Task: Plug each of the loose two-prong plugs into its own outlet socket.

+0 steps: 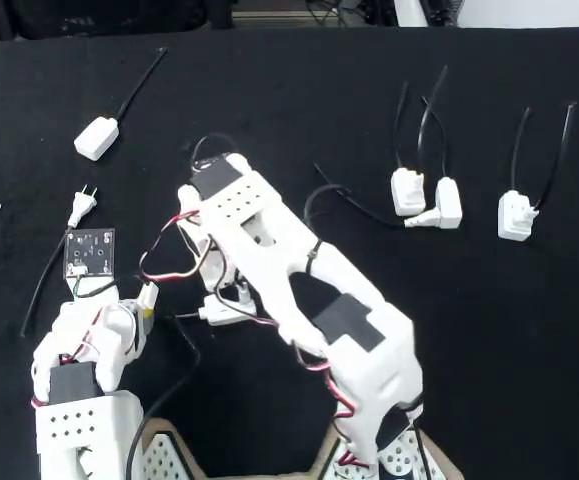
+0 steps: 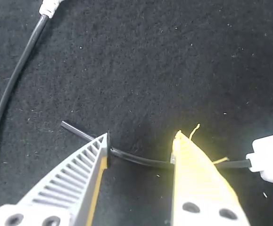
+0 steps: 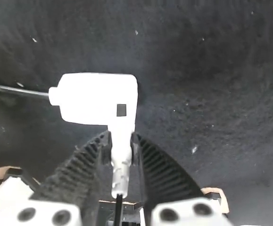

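R gripper (image 3: 121,140) is clamped on the stem of a white two-prong plug (image 3: 122,165), w/ a finger tight on each side. The plug's front end meets a white socket block (image 3: 96,99). Whether the prongs are fully home can't be told. A thin black cable (image 3: 13,89) leaves the block's side. In the high view this pair lies under the R arm, approx. centre of the worktop (image 1: 289,90), toward its front edge.

L gripper (image 2: 141,141) is part open, tips down on the cloth either side of that cable, not pinching it. In the high view it sits near the front-left corner, just beside the block.

Further out, by the left edge, is a small dark board (image 1: 89,253). A loose plug (image 1: 82,207) lies just behind it, prongs toward the rear edge, cord trailing front-left. Behind that, toward the rear-left corner, is a free socket (image 1: 96,138) w/ its cord running rearward.

On the right half, mid-depth, there are three more white units in a row: first unit (image 1: 407,190), second unit (image 1: 447,203), third unit (image 1: 514,215). Each has black cords going rearward. The second has a small white piece against its left side.
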### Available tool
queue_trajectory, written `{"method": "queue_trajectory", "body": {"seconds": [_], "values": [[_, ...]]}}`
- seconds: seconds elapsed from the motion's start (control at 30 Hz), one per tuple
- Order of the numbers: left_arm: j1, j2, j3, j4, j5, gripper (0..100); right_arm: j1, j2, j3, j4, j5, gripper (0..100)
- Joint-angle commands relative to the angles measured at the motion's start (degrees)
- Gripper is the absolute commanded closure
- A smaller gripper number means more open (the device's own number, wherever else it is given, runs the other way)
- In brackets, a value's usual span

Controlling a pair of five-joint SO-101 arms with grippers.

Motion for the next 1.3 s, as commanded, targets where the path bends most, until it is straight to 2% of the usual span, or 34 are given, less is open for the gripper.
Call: {"method": "queue_trajectory", "body": {"seconds": [0.0, 0.2, 0.57, 0.9, 1.27], "values": [[-0.48, -0.53, -0.48, 0.09, -0.44, 78, -0.26, 2.59, -4.79, 1.58, 0.26, 98.8], [-0.75, -0.53, -0.48, 0.09, -0.44, 78, -0.26, 5.41, -3.38, 1.67, 0.44, 98.8], [-0.66, -0.53, -0.48, 0.09, -0.44, 78, -0.09, -0.75, 2.77, 1.67, 1.67, 98.8], [-0.75, -0.53, -0.57, 0.09, -0.44, 78, 0.00, -0.48, -1.10, 1.58, 1.41, 98.8], [-0.92, -0.53, -0.57, 0.09, -0.44, 78, 2.81, 10.24, -7.87, 1.58, 1.93, 98.8]]}}
